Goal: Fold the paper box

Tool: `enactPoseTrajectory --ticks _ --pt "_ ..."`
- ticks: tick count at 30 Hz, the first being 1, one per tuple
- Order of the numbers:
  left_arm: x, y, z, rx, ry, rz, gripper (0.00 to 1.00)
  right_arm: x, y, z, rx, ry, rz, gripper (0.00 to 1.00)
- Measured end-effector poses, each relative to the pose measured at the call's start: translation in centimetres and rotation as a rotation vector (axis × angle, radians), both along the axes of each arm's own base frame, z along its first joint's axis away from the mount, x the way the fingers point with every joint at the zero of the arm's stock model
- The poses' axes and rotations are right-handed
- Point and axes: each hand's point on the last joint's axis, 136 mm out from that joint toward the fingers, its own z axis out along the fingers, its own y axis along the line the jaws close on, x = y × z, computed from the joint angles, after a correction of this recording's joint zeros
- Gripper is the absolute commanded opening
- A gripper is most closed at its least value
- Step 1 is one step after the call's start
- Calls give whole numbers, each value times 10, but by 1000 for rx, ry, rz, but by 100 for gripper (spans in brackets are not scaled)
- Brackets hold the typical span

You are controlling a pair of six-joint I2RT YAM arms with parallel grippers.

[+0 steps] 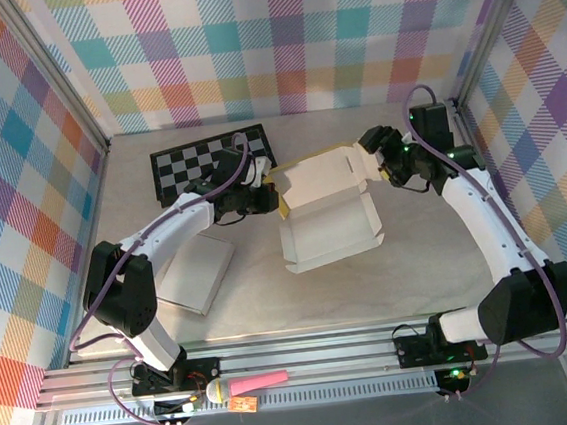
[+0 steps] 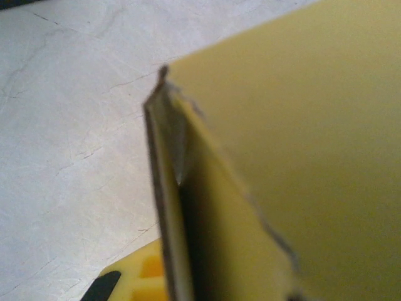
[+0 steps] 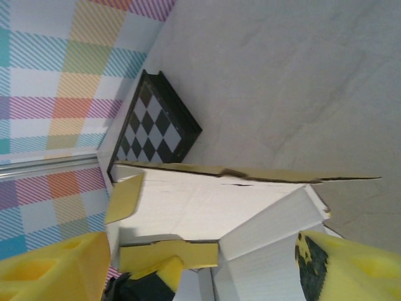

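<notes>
The paper box [image 1: 326, 211], white inside and yellow outside, lies open in the middle of the table with its walls partly raised. My left gripper [image 1: 268, 196] is shut on the box's left edge. In the left wrist view the yellow cardboard [image 2: 294, 138] runs down between the fingers, with one yellow finger [image 2: 135, 276] showing beside it. My right gripper [image 1: 385, 168] is at the box's back right corner. It stands open, and a white wall of the box [image 3: 207, 200] lies between its fingers [image 3: 50, 269].
A black-and-white chequered board [image 1: 208, 159] [image 3: 153, 125] lies at the back left, just behind the box. A flat white sheet [image 1: 197, 271] rests on the table under the left arm. Plaid walls and metal frame rails close in the table on all sides.
</notes>
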Motion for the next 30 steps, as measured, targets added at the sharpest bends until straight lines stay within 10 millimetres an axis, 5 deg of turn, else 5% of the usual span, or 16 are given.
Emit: enactPoseTrajectory --ticks 11,30 --pt "-2 1 0 8 8 1 0 1 15 -20 -57 94 16 81" --pt "-12 -8 -7 79 2 23 0 3 9 -18 -197 101 -132 77"
